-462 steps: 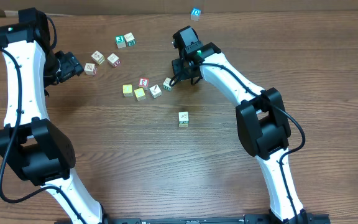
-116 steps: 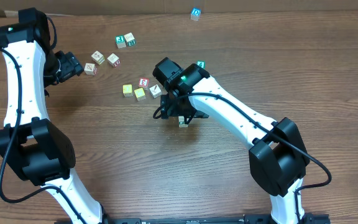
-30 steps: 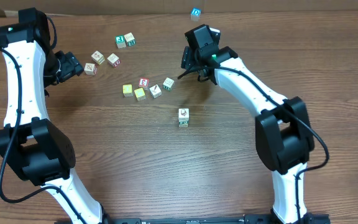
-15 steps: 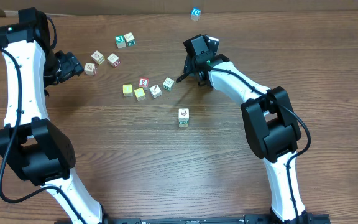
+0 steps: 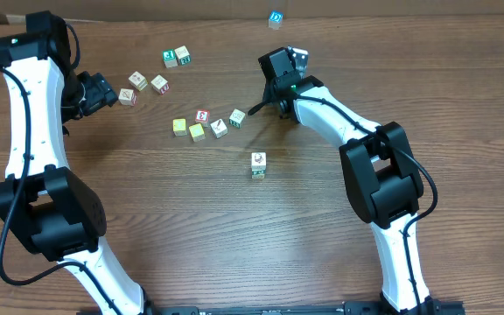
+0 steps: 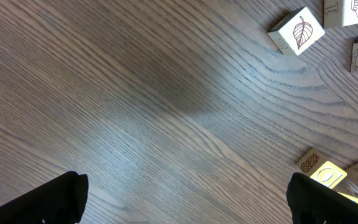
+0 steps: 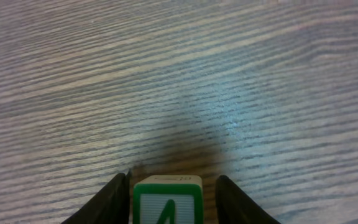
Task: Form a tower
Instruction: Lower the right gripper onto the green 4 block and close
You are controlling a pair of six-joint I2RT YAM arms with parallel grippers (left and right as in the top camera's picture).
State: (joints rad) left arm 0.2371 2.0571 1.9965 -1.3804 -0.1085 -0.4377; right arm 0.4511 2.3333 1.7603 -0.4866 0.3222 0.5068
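Observation:
The tower (image 5: 258, 164) is a short stack of cubes at the table's middle, white face on top, standing free of both arms. My right gripper (image 5: 276, 74) is down at the back centre, well away from the tower. In the right wrist view a green-edged white cube (image 7: 167, 202) showing a green "4" sits on the table between the right gripper's (image 7: 173, 183) fingers. The left finger is against the cube and a gap shows at the right finger. The overhead view hides this cube. My left gripper (image 5: 105, 89) (image 6: 188, 199) hangs wide open over bare wood at the far left.
Loose cubes lie in a row (image 5: 197, 132) left of the right gripper. Three more (image 5: 138, 80) sit near the left gripper, among them a leaf cube (image 6: 297, 31). A pair (image 5: 177, 57) lies further back and a blue cube (image 5: 275, 17) at the far edge.
The right gripper has moved a little to the right and lower at the back centre, and its fingers have drawn in around the "4" cube. The left arm and the tower have not moved.

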